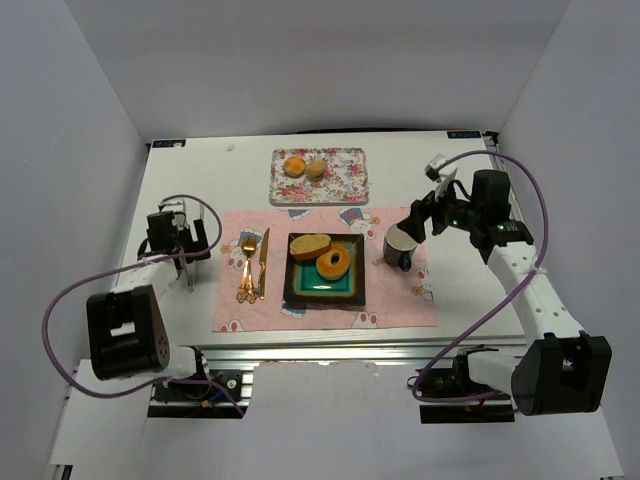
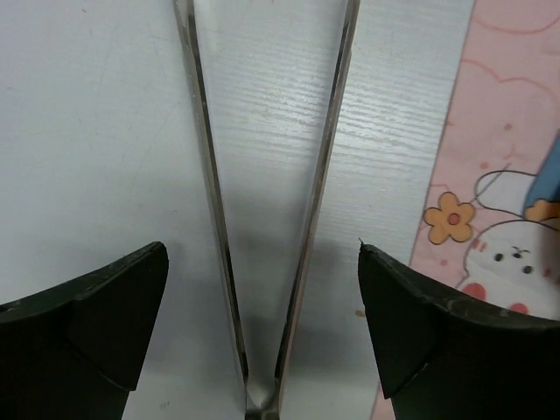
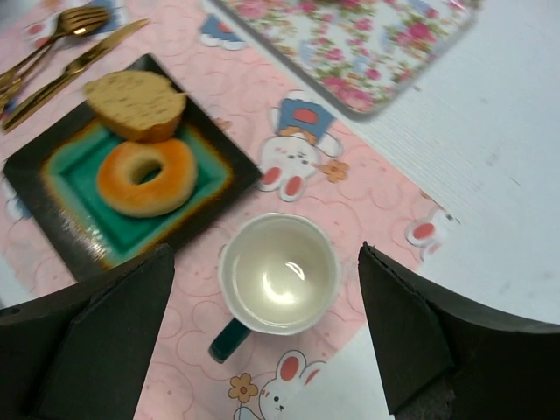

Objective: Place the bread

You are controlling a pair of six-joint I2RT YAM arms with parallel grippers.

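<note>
Both units, white tubular left arm (image 1: 150,268) and right arm (image 1: 535,290), carry black boxy joint housings (image 1: 122,335). One purple cable (image 1: 55,310) loops along each. Noted green indicator lights (image 1: 455,212) at right wrist. On left gripper (image 2: 262,246) and right gripper (image 3: 264,248), fingers (image 2: 105,324) matte black, wedge-shaped, edges scuffed.

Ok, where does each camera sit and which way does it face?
Top external: above, behind the left arm and right arm, looking down on the table; both show.
Left wrist: faces down at tongs beside the placemat; own fingers show.
Right wrist: faces down at cup and plate; own fingers show.
Shared: top and right wrist both see plate, ring bun, roll.
</note>
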